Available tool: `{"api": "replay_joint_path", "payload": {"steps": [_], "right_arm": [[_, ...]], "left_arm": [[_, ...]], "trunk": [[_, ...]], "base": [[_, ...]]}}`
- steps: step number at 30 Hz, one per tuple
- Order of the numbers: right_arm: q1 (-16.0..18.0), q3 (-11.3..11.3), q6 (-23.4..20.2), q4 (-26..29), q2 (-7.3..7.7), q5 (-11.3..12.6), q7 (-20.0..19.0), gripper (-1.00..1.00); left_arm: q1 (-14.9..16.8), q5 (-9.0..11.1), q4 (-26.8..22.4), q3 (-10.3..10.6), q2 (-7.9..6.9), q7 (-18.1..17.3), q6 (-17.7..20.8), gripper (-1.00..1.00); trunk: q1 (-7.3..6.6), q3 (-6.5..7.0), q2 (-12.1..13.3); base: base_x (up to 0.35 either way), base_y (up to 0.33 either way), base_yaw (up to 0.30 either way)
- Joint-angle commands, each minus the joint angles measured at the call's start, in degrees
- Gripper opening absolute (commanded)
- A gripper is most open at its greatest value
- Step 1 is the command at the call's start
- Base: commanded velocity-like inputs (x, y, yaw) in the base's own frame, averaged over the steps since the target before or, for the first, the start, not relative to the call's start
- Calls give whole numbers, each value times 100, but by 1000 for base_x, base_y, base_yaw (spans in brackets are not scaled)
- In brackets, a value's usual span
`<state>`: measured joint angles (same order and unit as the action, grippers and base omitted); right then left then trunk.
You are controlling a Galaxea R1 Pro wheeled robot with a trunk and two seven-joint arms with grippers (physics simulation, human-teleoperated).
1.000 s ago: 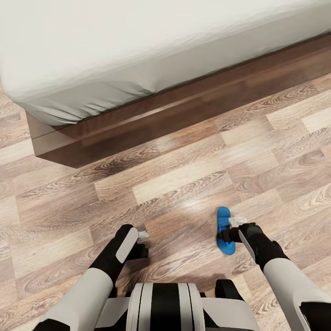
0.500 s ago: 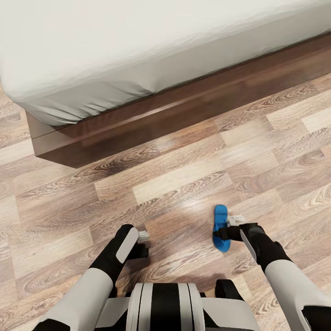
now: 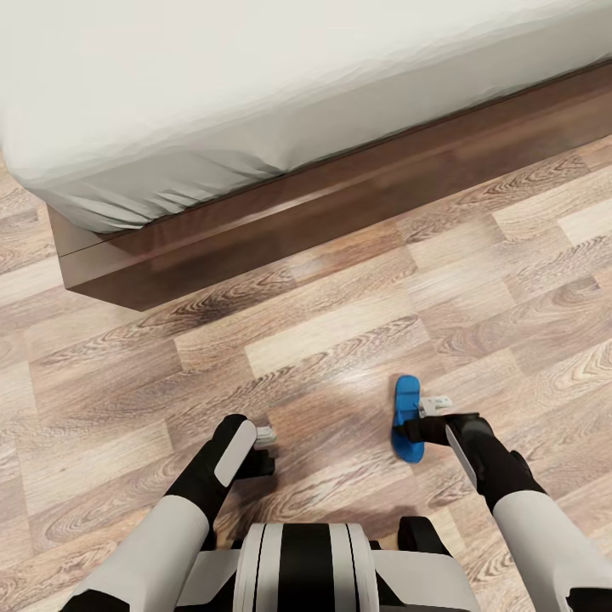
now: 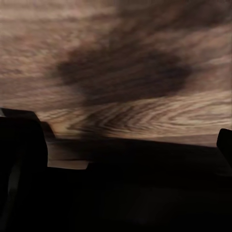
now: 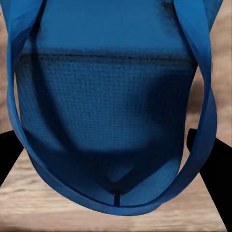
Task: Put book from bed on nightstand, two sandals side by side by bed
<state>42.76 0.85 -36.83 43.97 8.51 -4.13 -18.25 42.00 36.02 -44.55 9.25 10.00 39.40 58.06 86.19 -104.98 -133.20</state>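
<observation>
Currently the right gripper grips one blue sandal by its edge, low over the floor, well short of the bed and opposite its long wooden side rail. Right wrist view: sole and straps sit between the fingers. Left gripper hangs nearer the bed's corner; whether its fingers are parted I cannot tell. Progress, as a judgement: first sandal in hand, not yet set down beside the bed; second sandal and book remain.
</observation>
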Motion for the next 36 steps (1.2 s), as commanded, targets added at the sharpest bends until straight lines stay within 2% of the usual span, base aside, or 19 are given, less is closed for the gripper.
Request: {"api": "replay_joint_path", "payload": {"steps": [1, 8, 16, 22, 36], "right_arm": [[-6, 11, -70, 37, 2, -47, -34, -100], [-95, 12, -292, 307, -9, -69, -25, -100], [-581, 4, -506, 1012, -23, -83, -1, -100], [-788, -2, -580, 1337, -30, -86, 16, -100], [-886, -32, -623, 1499, 0, -90, 49, -100]], "left_arm": [[1, 53, -6, 7, 0, 59, 9, 100], [1, 54, -16, 7, 0, 72, 7, 100], [1, 50, -18, 7, 0, 85, 2, 100], [1, 48, -13, 7, 0, 91, 1, 100], [1, 45, -20, 14, 0, 107, 3, 100]], "trunk": [[-1, -3, -1], [-1, -3, -1], [-1, -2, -1], [-1, 11, -1], [-1, 123, -1]], "base": [[0, 0, 0], [0, 0, 0], [0, 0, 0], [0, 0, -6], [0, 0, -50]]}}
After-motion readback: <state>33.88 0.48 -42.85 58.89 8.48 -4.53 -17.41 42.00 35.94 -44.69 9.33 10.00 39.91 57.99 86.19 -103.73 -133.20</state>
